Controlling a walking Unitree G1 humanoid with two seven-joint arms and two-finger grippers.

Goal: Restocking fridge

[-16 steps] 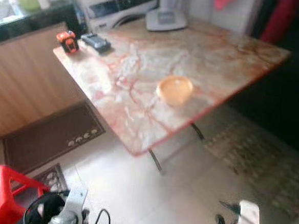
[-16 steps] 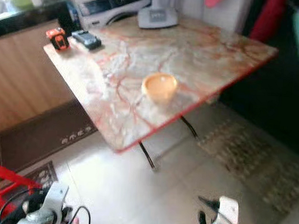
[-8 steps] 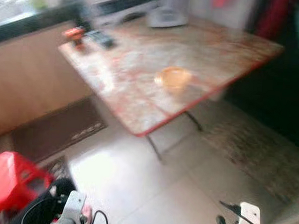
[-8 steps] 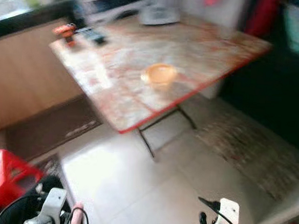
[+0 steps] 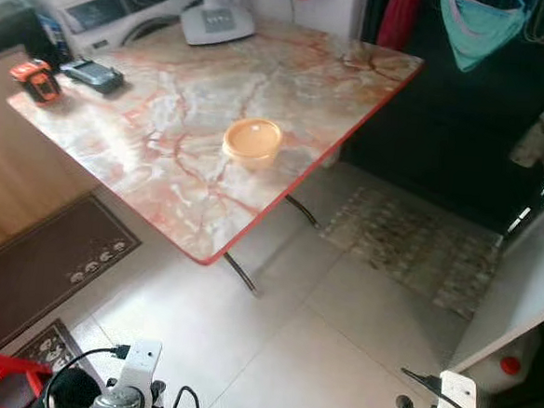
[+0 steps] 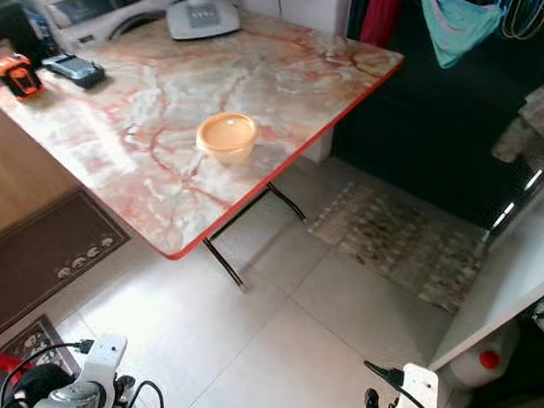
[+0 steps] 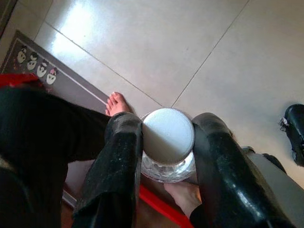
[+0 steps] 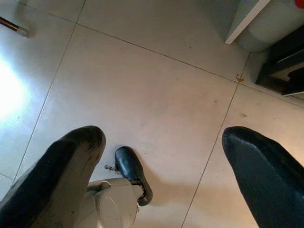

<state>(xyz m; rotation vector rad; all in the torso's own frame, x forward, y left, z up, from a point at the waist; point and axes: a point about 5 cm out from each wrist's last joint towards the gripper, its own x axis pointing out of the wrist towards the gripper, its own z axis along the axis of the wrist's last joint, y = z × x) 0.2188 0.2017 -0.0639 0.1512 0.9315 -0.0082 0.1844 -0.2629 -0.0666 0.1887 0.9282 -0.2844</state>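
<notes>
My left gripper (image 7: 168, 124) is shut on a small clear jar with a white lid (image 7: 167, 142), one black finger on each side, held low over the tiled floor. My right gripper (image 8: 161, 137) hangs open over bare tiles, nothing between its fingers. Both wrists show at the bottom of the head views, left arm (image 5: 131, 381) and right arm (image 5: 445, 403). At the right edge stands a white panel (image 5: 529, 269), with a red-capped white bottle (image 5: 508, 365) low beside it.
A marble-top folding table (image 5: 163, 159) stands ahead on the left, carrying an orange bowl (image 5: 252, 141), an orange tape measure (image 5: 34, 79) and a black device (image 5: 92, 75). A person's bare foot (image 7: 116, 102) and black trouser leg (image 7: 42, 128) are close to my left gripper. Brown mat (image 5: 34, 271) left, patterned rug (image 5: 409, 246) ahead.
The whole view has swung to the right and sharpened: the table sits further left, the red stool has slid to the bottom left corner, and the white panel has come in at the right.
</notes>
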